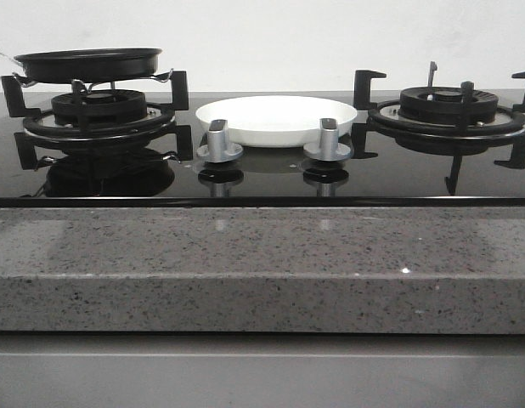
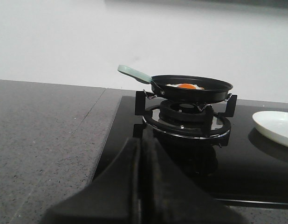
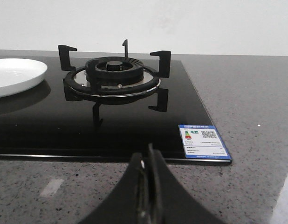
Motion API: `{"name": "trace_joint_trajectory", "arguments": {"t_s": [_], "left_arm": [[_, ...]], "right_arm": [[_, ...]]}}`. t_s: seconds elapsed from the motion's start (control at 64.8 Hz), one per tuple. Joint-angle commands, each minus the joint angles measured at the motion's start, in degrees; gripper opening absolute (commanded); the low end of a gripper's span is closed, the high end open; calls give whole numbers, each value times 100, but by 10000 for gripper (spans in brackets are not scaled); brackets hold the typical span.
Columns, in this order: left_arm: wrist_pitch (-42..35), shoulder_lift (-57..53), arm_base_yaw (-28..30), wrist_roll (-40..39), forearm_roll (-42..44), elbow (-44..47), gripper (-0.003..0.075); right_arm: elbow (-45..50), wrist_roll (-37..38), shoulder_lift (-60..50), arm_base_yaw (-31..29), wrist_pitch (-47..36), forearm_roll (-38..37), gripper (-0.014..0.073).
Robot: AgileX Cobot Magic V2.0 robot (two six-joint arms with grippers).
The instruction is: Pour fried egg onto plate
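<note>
A black frying pan with a pale green handle rests on the left burner grate. In the left wrist view the fried egg lies in it, showing an orange yolk; the front view hides it behind the pan's wall. The white plate sits on the black glass between the burners, with nothing on it. My left gripper is shut with nothing in it, low over the hob's near left edge, well short of the pan. My right gripper is shut, holding nothing, over the counter before the right burner.
Two silver knobs stand in front of the plate. The right burner grate has nothing on it. A blue energy label sticks to the glass hob's corner. Speckled grey stone counter surrounds the hob, with a white wall behind.
</note>
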Motion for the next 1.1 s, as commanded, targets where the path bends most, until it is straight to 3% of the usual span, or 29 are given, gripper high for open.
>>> {"name": "trace_joint_trajectory", "arguments": {"t_s": [0.0,0.879,1.08], "left_arm": [[-491,-106,-28,-55,-6,22,-19],[-629,-106,-28,-55,-22,22,-19],[-479,-78,-28,-55,-253,-754,-19]], "right_arm": [[-25,-47,-119,-39,-445,-77,-66],[-25,-47,-119,-39,-451,-77,-66],[-417,-47,-119,-39,-129,-71,-66]]}}
